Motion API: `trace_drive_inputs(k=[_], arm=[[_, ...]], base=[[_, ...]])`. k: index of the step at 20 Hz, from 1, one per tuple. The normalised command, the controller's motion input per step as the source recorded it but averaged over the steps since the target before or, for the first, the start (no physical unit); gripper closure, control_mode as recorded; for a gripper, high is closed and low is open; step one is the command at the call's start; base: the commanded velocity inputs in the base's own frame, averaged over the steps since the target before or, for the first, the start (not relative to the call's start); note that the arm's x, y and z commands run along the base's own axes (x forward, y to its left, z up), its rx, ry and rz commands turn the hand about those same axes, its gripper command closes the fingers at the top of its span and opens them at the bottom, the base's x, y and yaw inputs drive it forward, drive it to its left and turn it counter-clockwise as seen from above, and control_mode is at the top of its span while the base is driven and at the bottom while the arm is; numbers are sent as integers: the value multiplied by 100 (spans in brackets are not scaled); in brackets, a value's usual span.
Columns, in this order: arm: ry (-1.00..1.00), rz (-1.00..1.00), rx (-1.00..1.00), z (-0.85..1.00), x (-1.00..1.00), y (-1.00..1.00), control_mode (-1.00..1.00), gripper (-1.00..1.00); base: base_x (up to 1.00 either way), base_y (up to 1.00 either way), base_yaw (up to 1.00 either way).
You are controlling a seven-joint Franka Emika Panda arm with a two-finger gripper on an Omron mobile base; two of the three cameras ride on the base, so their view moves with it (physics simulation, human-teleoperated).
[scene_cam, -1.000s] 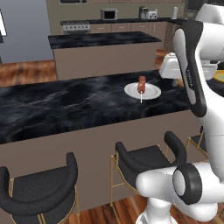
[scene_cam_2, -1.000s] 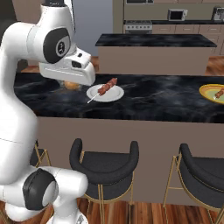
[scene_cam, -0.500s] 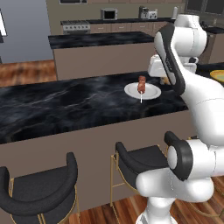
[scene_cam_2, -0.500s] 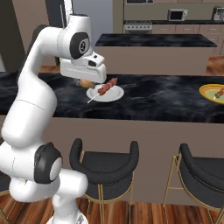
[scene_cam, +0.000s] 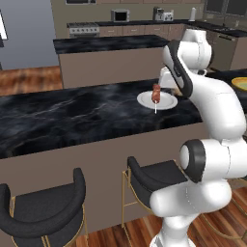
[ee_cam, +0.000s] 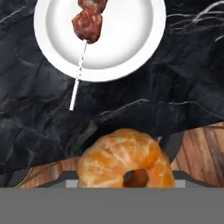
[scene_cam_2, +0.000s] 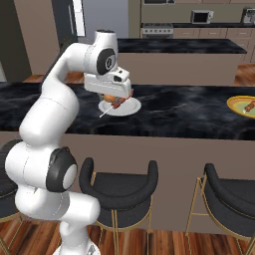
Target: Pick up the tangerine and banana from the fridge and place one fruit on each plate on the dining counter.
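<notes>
The arm has swung in over the counter [scene_cam: 72,116]; the gripper [scene_cam_2: 119,95], jaws pinching the tangerine [ee_cam: 126,159], now hangs nearer the white plate [ee_cam: 99,39].

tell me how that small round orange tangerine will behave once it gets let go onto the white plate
The small round orange tangerine will probably roll, being nearly spherical. The shallow round white plate has only a low rim, so it may not stop it. The meat skewer already lying there could get nudged or block it.
</notes>
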Motion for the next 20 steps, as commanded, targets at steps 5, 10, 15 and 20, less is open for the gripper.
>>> trace_drive_inputs(k=[5, 10, 15, 20], arm=[[-3, 0, 0, -41, 61, -8, -100, 100], [-8, 0, 0, -37, 47, -5, -100, 100], [-7, 0, 0, -39, 44, -6, -100, 100], [-8, 0, 0, -32, 42, -4, -100, 100]], base=[[0, 0, 0], [0, 0, 0], [0, 0, 0], [0, 0, 0]])
